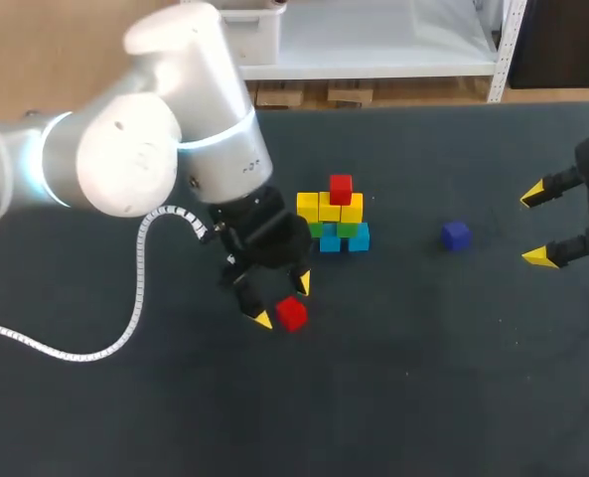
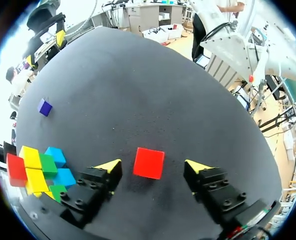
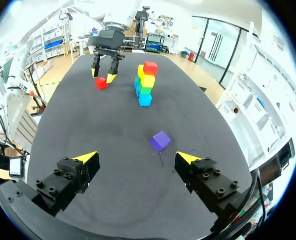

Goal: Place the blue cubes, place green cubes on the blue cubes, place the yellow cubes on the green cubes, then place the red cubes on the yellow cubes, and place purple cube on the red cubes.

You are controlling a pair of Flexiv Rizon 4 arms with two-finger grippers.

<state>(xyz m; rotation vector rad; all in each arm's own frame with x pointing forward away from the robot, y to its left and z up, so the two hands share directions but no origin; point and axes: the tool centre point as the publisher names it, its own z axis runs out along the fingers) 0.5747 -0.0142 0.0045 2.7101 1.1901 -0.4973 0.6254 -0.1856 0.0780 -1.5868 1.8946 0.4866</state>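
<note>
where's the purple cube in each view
Head view: purple cube between the cube stack and the right gripper.
Left wrist view: far off, beyond the cube stack.
Right wrist view: just ahead of the right gripper, nearer than the cube stack.
Shared landmark: the cube stack.

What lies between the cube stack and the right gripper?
A lone purple cube, apart from both the cube stack and the right gripper, as the head view shows.
</note>
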